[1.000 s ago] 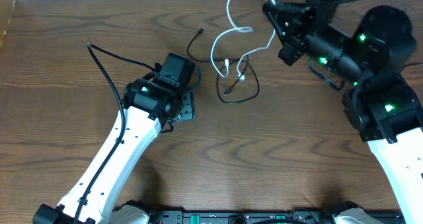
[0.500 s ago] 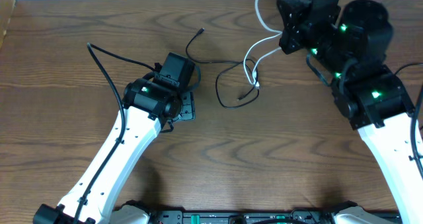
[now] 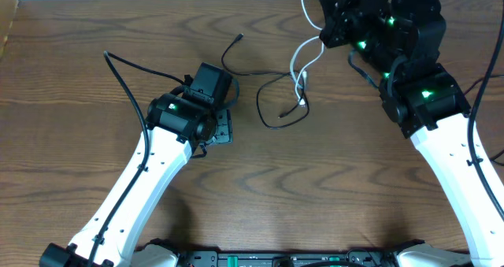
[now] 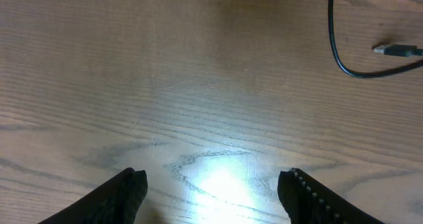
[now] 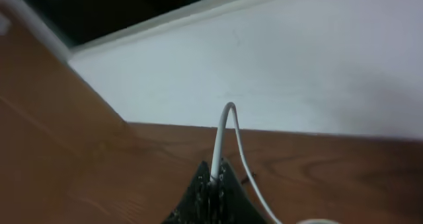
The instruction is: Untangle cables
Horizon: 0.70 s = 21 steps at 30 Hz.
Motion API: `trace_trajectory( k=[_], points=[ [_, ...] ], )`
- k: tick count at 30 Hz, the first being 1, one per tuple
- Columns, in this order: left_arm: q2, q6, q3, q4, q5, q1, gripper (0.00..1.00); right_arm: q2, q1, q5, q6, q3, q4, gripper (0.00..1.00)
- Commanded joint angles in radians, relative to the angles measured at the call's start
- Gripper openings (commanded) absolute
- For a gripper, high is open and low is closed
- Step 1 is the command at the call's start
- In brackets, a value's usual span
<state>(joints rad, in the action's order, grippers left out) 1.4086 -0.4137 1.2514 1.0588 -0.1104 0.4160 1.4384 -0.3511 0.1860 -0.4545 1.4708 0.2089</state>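
Note:
My right gripper [image 3: 323, 7] is at the far edge of the table, shut on the white cable [image 3: 296, 62]. That cable hangs from it down to its small plugs near the black cable [image 3: 261, 109]. In the right wrist view the shut gripper [image 5: 213, 183] pinches the white cable [image 5: 225, 135], which arches above the fingertips. The thin black cable loops over the table's middle, one plug end toward the far edge. My left gripper [image 3: 224, 127] is open and empty, low over the wood left of the black loop. The left wrist view shows the gripper [image 4: 211, 191] open and a black cable [image 4: 340, 55] with its plug [image 4: 396, 50].
The wooden table [image 3: 331, 188] ends at a white wall along the far edge [image 5: 297, 59]. A thicker black robot wire [image 3: 126, 86] runs along the left arm. The right arm's body [image 3: 429, 101] stands over the table's right side.
My right gripper has lifted and swung at the far edge, pulling the white cable's loops rightward and straighter. The black cable's loop has shifted slightly. The left arm has not moved.

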Motion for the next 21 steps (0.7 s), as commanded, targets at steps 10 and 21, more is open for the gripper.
trace_trajectory(
  k=[10, 21],
  points=[
    [0.01, 0.01, -0.004, 0.013, -0.003, 0.0, 0.69, 0.053, 0.003, -0.515, -0.484, 0.008, 0.405, 0.01],
    [0.01, 0.009, -0.004, 0.014, -0.002, 0.0, 0.69, 0.099, 0.023, 0.253, -0.446, 0.008, -0.207, 0.01]
  ],
)
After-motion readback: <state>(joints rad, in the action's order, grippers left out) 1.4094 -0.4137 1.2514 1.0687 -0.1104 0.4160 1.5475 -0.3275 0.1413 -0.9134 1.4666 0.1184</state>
